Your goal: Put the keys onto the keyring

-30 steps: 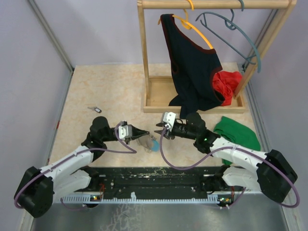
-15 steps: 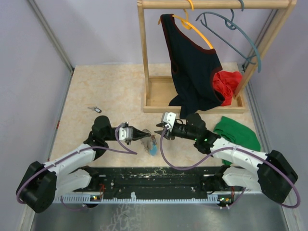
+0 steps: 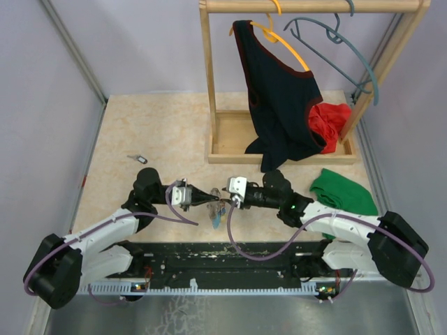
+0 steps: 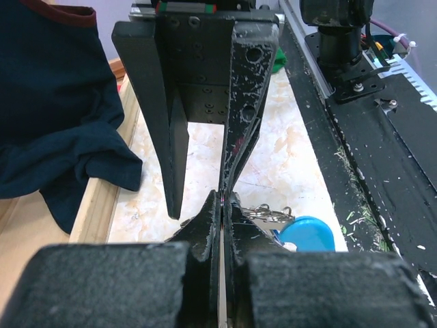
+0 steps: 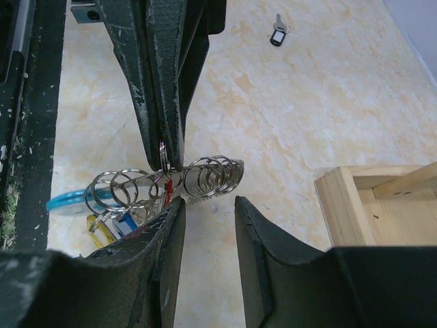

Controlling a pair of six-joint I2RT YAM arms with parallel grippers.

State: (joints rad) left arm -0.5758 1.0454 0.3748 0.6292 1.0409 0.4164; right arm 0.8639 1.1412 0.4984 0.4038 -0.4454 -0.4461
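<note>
My left gripper [image 3: 208,198] is shut on the keyring [image 5: 205,176], a coil of thin wire loops with a light-blue section [image 4: 307,232]. It pinches one loop, and its fingertips [image 5: 156,109] come down from the top of the right wrist view. Just under that pinch hangs a red key [image 5: 167,193], with a blue key [image 5: 126,222] lower left among the loops. My right gripper [image 5: 208,212] is open, tip to tip with the left one; its left finger sits beside the red key and the coil lies just beyond the gap. A black key [image 3: 140,160] lies alone on the table, far left.
A wooden clothes rack [image 3: 230,150] stands behind the grippers, with a dark top [image 3: 279,98] on a yellow hanger and an empty grey-blue hanger [image 3: 335,42]. A red cloth [image 3: 330,120] lies in its base and a green cloth [image 3: 342,192] on the table at right.
My right gripper has moved left until it meets the left gripper's tips, and its jaws stand slightly wider. The left gripper stays shut, and the keyring has turned and swung under it.
</note>
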